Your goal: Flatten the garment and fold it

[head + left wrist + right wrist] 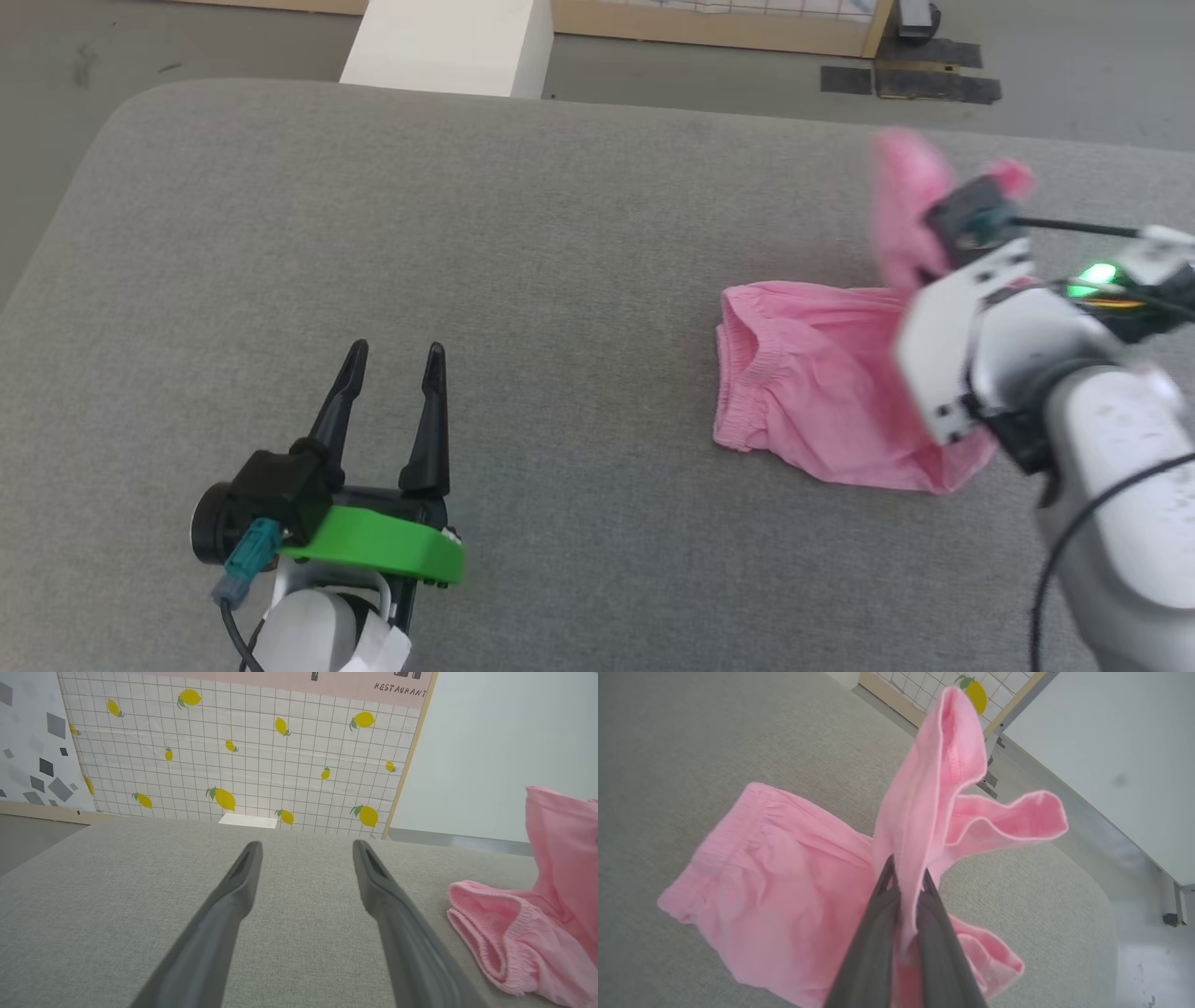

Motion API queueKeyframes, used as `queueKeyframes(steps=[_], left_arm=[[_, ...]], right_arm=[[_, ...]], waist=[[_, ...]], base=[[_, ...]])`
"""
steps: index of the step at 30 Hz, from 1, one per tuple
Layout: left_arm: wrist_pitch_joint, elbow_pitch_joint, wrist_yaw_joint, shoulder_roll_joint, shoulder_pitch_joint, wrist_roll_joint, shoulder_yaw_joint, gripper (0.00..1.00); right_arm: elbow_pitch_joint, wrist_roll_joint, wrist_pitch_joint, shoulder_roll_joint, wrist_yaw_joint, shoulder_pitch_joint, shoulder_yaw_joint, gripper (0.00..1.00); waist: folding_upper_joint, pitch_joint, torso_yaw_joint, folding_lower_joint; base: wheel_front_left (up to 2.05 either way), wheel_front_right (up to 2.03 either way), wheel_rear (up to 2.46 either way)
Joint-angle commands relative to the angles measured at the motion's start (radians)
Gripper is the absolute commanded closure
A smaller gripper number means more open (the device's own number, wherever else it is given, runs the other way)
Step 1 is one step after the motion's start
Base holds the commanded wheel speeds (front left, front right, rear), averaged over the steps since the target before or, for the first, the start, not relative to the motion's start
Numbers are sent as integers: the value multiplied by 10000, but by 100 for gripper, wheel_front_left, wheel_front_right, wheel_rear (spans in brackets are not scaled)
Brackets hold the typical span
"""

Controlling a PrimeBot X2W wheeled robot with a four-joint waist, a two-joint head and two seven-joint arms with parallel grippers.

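You have the garment [812, 411] on the right side of the grey table [420, 233], well apart from the left gripper [392, 359]. Its waistband end rests on the table, gathered and a little wrinkled. One leg is raised off the surface, and the other leg opening curls out beside it.

The right gripper [907, 877] holds this raised leg, with its fingers pressed together on a fold of the thin fabric. The pinch seems to be near the hem, but the head view is blurred there, so I cannot say exactly which edge it is.

The left gripper hovers well above bare table at the lower left. Its fingers stand wide apart and nothing is between them.

In my judgement you are in the first part of the task. The flattening is not done: about half of the garment is in the air, the legs are not laid side by side, and the part on the table has creases. No fold is made yet.

What is left is most of the work. The raised leg must be laid down stretched, and the fabric smoothed until it lies flat. Then the fold itself follows. For that the left gripper probably has to come across to the garment, because it is far from it now.
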Motion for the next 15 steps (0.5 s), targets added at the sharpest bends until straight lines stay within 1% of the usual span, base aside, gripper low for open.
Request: queueKeyframes(steps=[1,5,7,11,14,15], left_arm=[[-47,42,-47,-41,10,136,-36,0],[-47,64,-47,-41,-45,83,-122,0],[-47,62,-41,-41,-88,51,-183,0],[-47,65,-17,-41,-159,0,-264,0],[-47,55,2,-41,-179,-23,-275,0],[-47,52,10,-41,-172,-23,-271,0]], right_arm=[[30,160,57,60,-15,-234,478,100],[561,593,264,319,-15,-476,1693,100],[920,744,290,395,-15,-535,2120,100],[1704,944,279,469,-15,-561,2707,100],[2149,1193,243,569,-15,-508,2936,100],[2255,1359,222,636,-15,-457,2987,81]], waist=[[0,68,148,0],[0,144,393,0],[0,197,518,0],[0,295,691,0],[0,330,728,0],[0,326,720,0]], base=[[0,0,0],[0,0,0],[0,0,0],[0,0,0],[0,0,0],[0,0,0]])
